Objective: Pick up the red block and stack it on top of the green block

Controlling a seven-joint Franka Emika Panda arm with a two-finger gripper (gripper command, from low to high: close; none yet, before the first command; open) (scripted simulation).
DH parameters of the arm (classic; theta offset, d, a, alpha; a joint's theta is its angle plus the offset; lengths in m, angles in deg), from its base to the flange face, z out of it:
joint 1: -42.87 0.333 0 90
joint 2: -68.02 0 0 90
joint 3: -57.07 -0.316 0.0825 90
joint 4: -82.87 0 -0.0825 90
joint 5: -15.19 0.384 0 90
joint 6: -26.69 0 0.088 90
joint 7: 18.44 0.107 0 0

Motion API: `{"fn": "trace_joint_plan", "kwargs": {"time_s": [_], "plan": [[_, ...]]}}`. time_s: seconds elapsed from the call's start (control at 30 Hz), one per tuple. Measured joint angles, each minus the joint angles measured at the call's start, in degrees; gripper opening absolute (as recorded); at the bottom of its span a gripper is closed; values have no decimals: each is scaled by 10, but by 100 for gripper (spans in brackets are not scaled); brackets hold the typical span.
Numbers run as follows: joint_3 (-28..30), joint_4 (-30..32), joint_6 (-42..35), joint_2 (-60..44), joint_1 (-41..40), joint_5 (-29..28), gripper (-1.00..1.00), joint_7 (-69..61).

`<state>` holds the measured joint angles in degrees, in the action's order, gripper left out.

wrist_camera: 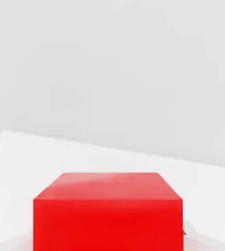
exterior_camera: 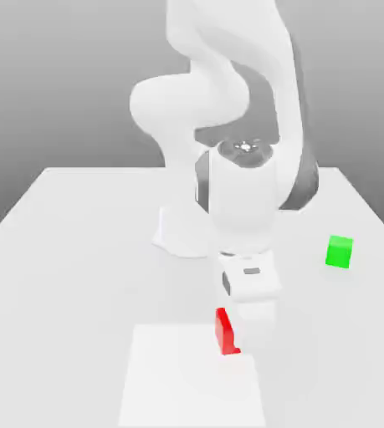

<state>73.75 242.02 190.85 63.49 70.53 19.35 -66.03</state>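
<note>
The pincer is low over the worktop, pointing down, and it is closed on the red block. In the exterior view the block shows at the left side of the white hand, partly hidden by it, near the front of the worktop. In the hand view the block sits very close below the camera, with a square top face and one flat side towards the lens.

What may go wrong, in my judgement: the faces of the block are plain and smooth, so if the hold is not centred the cube can slip or turn between the jaws when it is lifted. I cannot see from here if it rests on the worktop or is just above it. The green block stands well apart, towards the exterior view's right and further back — the carry is long, and a tilted cube would land badly. The green top is small, so a little offset at the release could let the red one slide off or push the green one away.

Both blocks are small glossy cubes with sharp edges. The worktop is matte, pale grey-white, with a lighter rectangular patch under the pincer. The arm is smooth, rounded and white.
</note>
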Motion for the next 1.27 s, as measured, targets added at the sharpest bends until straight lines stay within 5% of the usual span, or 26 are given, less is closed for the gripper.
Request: {"fn": "trace_joint_plan", "kwargs": {"time_s": [0.23,0.83,1.0,1.13,1.17,1.27], "plan": [[-10,17,-44,54,-14,-40,-100,40],[-288,78,-108,179,342,32,-100,146],[-315,79,-55,129,364,30,-100,160],[-311,77,16,56,352,-23,-100,196],[-309,77,32,39,347,-45,100,212],[-309,77,32,39,335,-45,100,212]]}}
